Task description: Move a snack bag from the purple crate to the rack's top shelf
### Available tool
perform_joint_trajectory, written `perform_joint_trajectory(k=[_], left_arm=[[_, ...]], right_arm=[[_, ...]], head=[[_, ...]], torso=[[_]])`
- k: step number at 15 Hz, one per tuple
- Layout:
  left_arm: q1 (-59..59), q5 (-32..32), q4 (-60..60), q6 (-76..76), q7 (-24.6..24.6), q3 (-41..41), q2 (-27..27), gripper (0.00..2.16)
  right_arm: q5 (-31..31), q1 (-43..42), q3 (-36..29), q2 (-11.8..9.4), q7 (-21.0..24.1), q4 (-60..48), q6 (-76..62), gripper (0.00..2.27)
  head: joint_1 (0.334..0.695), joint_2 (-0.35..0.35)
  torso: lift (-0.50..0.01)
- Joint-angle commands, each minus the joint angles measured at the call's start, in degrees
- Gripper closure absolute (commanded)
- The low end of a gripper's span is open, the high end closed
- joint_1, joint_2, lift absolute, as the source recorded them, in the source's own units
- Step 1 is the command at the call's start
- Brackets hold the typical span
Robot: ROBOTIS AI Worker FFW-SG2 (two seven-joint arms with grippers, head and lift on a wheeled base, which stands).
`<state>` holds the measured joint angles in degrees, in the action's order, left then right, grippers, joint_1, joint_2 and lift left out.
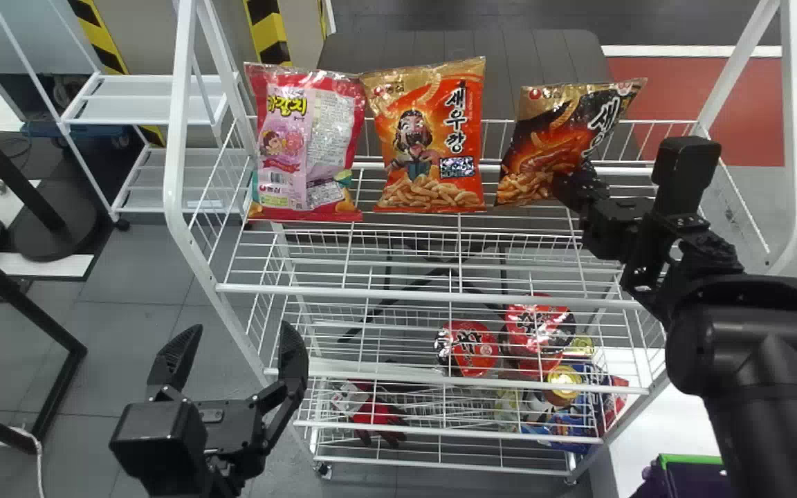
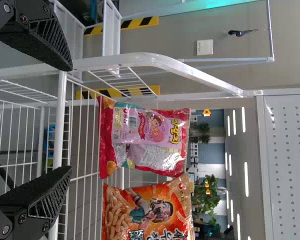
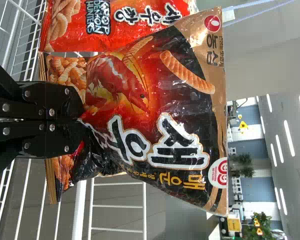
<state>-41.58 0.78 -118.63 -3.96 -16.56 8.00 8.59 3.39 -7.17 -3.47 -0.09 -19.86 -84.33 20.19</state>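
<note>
And it's bright, even indoor light over the rack point(image 1: 176, 138), with white strip lamps point(image 2: 246, 172) glowing on the ceiling at the far side! Glints now, running along the creases of the black bag point(image 3: 155, 107), and a pale sheen across the pink bag point(image 1: 326, 138) on the left! Near right, the white surface point(image 1: 675, 425) gleams strongly, while beneath the shelves it's dimmer, the floor point(image 1: 129, 325) a muted grey.

The rack's top shelf point(image 1: 398, 293) (white wire, open grid) bears an upright pink snack bag point(image 1: 305, 149) far left and an orange one point(image 1: 433, 142) beside it, rightward.
</note>
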Motion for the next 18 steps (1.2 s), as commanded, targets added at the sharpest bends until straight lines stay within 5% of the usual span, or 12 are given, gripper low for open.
perform_joint_trajectory(k=[1,11,15,18], left_arm=[[-0.34,-0.16,0.07,-0.48,-0.14,0.00,0.03,0.12],[-0.78,-0.16,0.15,-1.71,-0.58,-0.26,0.03,0.12],[-0.87,-0.16,0.24,-1.71,-0.58,-0.26,0.03,0.12],[-0.87,-0.16,0.24,-1.71,-0.58,-0.26,-0.06,0.12]], right_arm=[[0.83,-0.21,0.31,0.14,0.08,0.74,-0.02,1.23],[0.65,-1.36,0.66,0.14,0.08,4.26,-0.37,1.10],[0.48,-1.36,0.75,0.14,0.08,4.88,-2.30,0.61],[0.21,-1.36,0.66,0.14,0.08,5.40,-3.36,0.48]], head=[[0.695,0.046],[0.695,0.061],[0.695,0.060],[0.695,0.060]], torso=[[0.001],[0.001],[0.001],[0.001]])
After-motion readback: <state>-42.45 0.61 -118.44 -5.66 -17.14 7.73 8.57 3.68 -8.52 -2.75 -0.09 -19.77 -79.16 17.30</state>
